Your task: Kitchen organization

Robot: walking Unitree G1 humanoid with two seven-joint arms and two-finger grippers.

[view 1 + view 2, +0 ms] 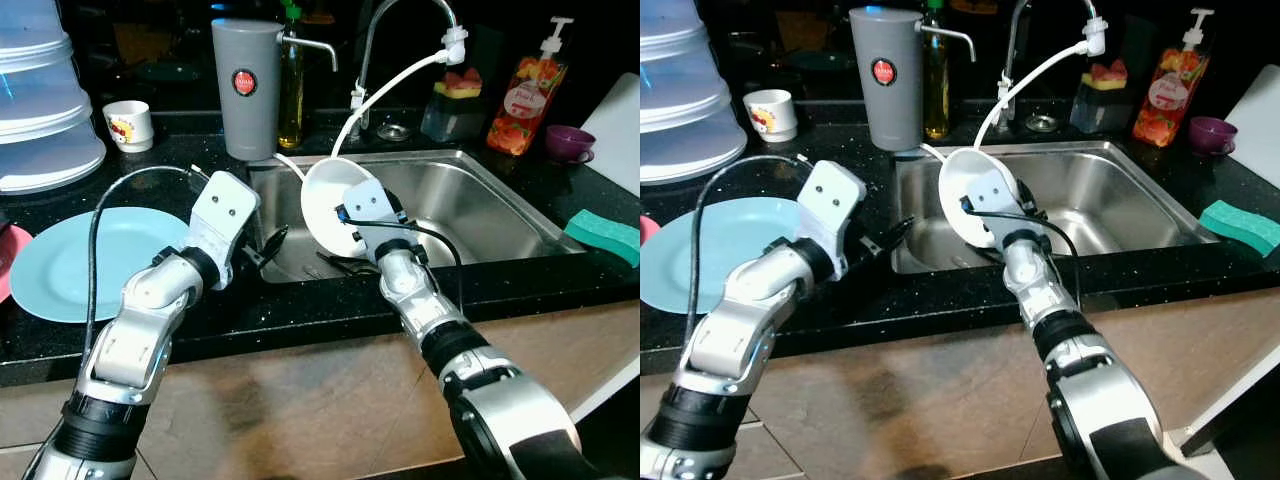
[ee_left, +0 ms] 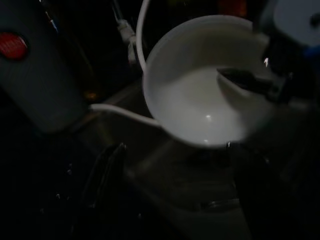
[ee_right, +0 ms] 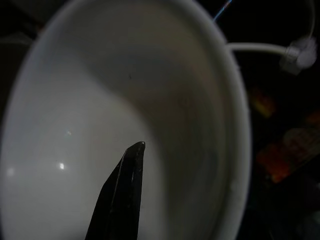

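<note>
Tilting on its side over the left half of the steel sink (image 1: 480, 215), a white bowl (image 1: 325, 205) sits near the middle of the frame, clenched at its rim by the right gripper (image 1: 352, 232). One black finger (image 3: 120, 192) lies inside the bowl against its pale wall, and the other is hidden behind the bowl, so the claw is grasping the bowl. The bowl's open mouth faces toward the left of the frame.

Just left of it, the left gripper (image 1: 268, 247) hovers at the sink's left edge, above the black counter (image 1: 300, 310), its two fingers spread and holding nothing; the left wrist view shows the bowl ahead of those fingers, apart from them.

Behind the bowl, a white hose (image 1: 385, 90) curves up to the tap (image 1: 400, 30) at the top centre. A grey canister (image 1: 246, 88) with a red badge stands upper left of the sink, a bottle of yellow oil (image 1: 291, 95) just beside it. Farther left a small white cup (image 1: 128, 125) stands on the counter, with stacked clear containers (image 1: 45, 110) at the upper left edge. A pale blue plate (image 1: 70, 265) lies flat at the left, partly behind the left arm.

At the upper right stand a soap pump bottle (image 1: 528, 100) and a purple cup (image 1: 568, 142); a green sponge (image 1: 603, 235) rests on the counter right of the sink.
</note>
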